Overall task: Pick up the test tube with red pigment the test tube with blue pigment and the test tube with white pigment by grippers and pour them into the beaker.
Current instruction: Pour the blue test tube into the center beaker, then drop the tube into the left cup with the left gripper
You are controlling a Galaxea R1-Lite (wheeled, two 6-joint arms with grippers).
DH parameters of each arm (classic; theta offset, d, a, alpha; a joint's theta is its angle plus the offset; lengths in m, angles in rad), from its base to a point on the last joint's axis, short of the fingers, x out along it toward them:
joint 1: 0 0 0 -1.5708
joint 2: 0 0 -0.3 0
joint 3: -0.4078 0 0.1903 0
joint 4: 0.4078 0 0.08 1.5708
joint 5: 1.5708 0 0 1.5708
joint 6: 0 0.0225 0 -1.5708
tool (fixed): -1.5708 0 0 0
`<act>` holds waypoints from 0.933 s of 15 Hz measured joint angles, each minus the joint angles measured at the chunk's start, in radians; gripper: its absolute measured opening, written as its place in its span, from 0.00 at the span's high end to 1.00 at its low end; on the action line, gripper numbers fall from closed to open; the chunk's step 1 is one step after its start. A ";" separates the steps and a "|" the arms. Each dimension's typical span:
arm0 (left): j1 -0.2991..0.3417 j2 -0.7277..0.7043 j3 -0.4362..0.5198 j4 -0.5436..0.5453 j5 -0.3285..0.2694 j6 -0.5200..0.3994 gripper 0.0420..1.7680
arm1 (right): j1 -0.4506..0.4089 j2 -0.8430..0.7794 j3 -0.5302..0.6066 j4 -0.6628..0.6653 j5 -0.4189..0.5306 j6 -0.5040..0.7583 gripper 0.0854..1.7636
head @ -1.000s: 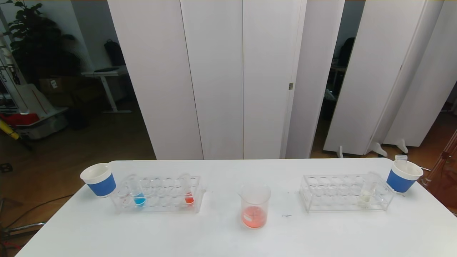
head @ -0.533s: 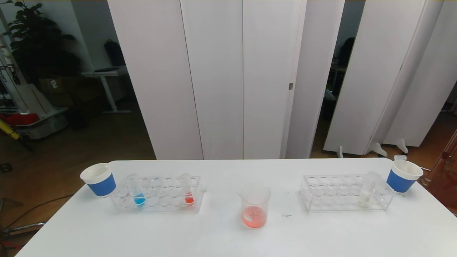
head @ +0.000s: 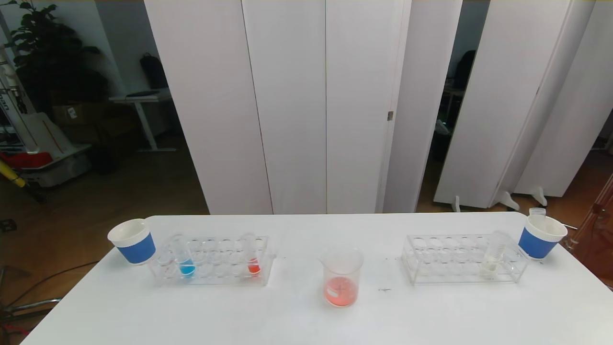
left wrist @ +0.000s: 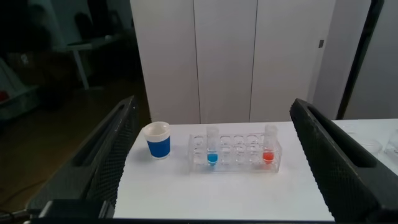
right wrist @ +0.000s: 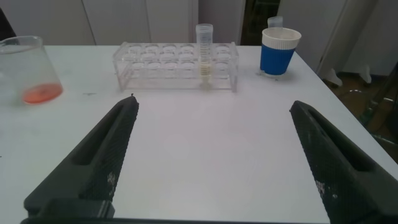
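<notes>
- While both arms hang back off the table, left gripper (left wrist: 211,155) and right gripper (right wrist: 211,155) gape wide, empty.
- Test tube with blue pigment (head: 184,258) stands racked left; test tube with white pigment (head: 493,258) racked right.
- Beaker (head: 341,277) sits between, reachable by either arm.

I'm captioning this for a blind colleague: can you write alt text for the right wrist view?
The open right end effector hovers over a white table, facing a clear rack holding the test tube with white pigment. The beaker with orange-red liquid and a blue paper cup flank the rack.

Left pincer (left wrist: 211,158) (jaws wide) faces the blue tube (left wrist: 212,151).
</notes>
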 joint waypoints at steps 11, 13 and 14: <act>0.000 0.503 -0.116 -0.348 0.084 -0.013 0.01 | 0.000 0.000 0.000 0.000 0.000 0.000 0.01; 0.004 0.573 -0.050 -0.445 0.084 -0.015 0.01 | 0.000 0.000 0.000 0.000 0.000 0.000 0.01; 0.008 0.614 -0.004 -0.519 0.084 -0.018 0.01 | 0.000 0.000 0.000 0.000 0.000 0.000 0.01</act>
